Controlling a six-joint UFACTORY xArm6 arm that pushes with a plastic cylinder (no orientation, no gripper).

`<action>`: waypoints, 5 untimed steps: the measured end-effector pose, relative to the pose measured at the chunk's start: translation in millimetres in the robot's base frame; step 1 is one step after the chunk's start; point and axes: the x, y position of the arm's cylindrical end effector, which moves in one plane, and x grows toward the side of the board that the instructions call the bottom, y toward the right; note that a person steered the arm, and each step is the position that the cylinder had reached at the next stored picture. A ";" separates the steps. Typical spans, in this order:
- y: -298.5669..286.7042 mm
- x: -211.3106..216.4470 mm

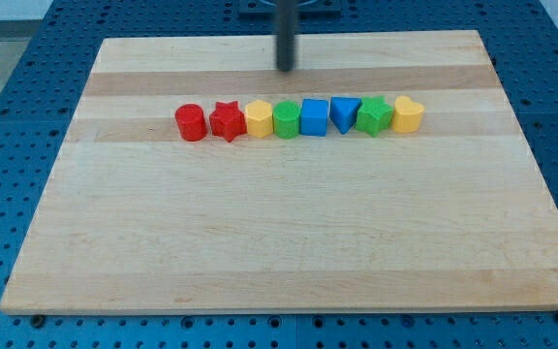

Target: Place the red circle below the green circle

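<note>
The red circle (191, 122) stands at the left end of a row of blocks across the upper middle of the wooden board (289, 242). The green circle (286, 120) stands in the same row, three places to the right, between a yellow block and a blue cube. My tip (286, 68) is near the view's top, above the green circle and apart from the row. It touches no block.
The row runs left to right: red circle, red star (227, 120), yellow hexagon (259, 119), green circle, blue cube (315, 116), blue triangle (345, 112), green star (374, 115), yellow heart (408, 114). A blue pegboard (27, 78) surrounds the board.
</note>
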 end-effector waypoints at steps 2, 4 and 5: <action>-124.7 53.3; -105.1 98.9; -81.7 119.3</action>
